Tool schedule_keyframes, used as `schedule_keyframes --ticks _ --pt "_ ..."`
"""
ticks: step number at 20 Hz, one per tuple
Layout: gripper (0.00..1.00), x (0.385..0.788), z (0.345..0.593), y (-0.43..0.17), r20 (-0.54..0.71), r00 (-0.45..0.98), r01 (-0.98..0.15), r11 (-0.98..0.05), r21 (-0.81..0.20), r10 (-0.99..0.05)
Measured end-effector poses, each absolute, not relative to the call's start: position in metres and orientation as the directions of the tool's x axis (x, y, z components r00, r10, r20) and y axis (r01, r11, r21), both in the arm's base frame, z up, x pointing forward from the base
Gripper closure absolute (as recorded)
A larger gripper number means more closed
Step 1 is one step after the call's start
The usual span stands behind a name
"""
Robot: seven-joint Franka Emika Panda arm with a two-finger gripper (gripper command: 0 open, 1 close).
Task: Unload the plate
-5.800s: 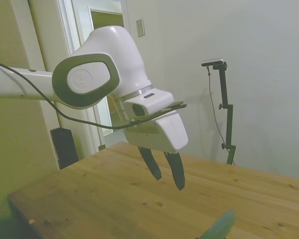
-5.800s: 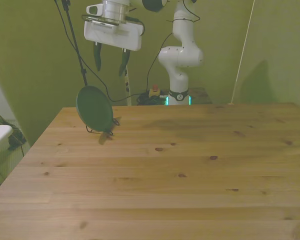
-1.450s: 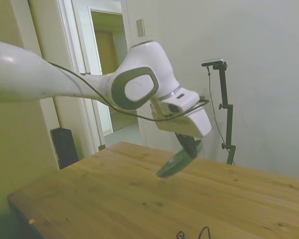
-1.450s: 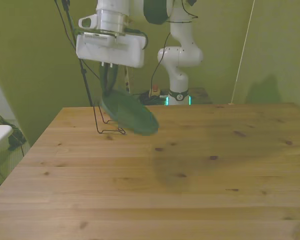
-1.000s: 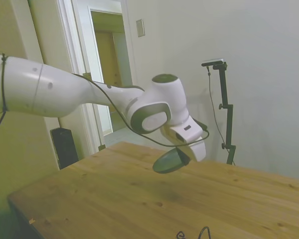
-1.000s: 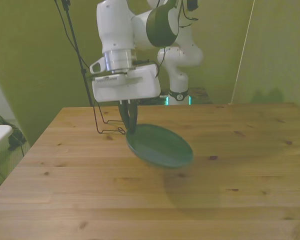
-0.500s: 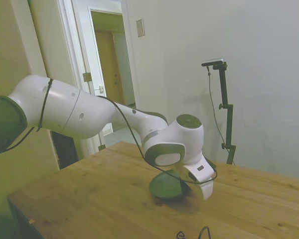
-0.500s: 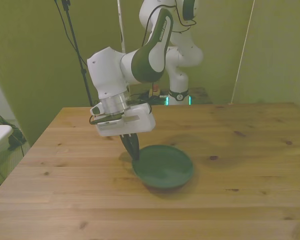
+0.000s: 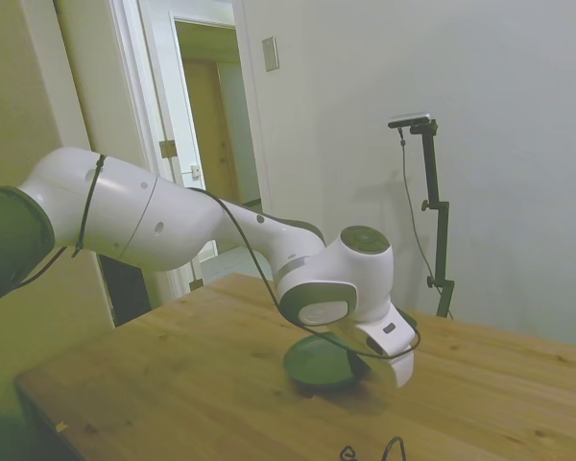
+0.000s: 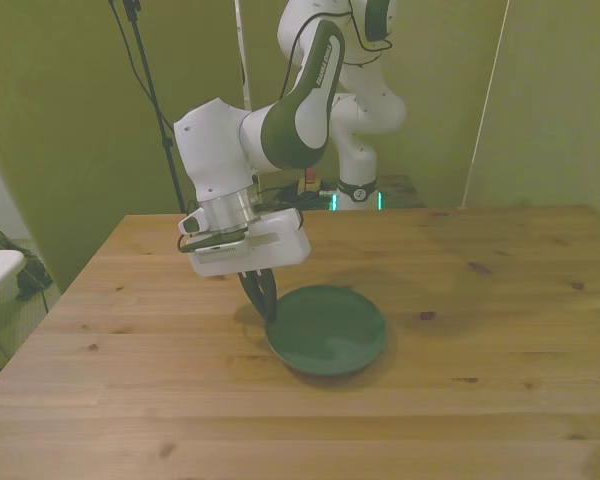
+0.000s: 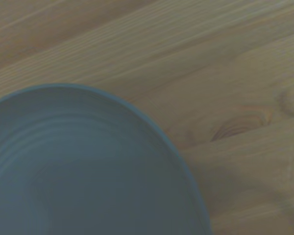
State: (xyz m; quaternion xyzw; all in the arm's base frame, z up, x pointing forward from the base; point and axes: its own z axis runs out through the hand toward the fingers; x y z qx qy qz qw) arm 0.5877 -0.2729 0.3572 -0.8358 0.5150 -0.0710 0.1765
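Table (image 10: 500, 300): wood, I see the plate (image 10: 330, 332) held slightly tilted just over it.
Gripper (image 10: 263, 292): pinching the plate's rim at the front view's left.

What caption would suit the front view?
White robot arm's gripper pinching the rim of a green plate on a wooden table.

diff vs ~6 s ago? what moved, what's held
The plate left the wire rack, where it stood on edge at the front view's left, and now is held slightly tilted just over the middle of the wooden table. The claw, then empty and high above the rack, has come down and pinches the plate's rim. No other object appeared on the table.
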Motion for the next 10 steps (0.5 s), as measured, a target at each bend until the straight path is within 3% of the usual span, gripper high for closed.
schedule_keyframes --ticks 6,8,10 --pt "0.00 0.577 0.384 -0.275 -0.042 0.466 -0.821 -0.414 -0.394 -0.884" --pt "0.00 0.568 0.405 -0.278 -0.042 0.469 -0.813 -0.413 -0.410 -0.882" --pt "0.00 0.553 0.443 -0.281 -0.021 0.477 -0.796 -0.422 -0.433 -0.879"
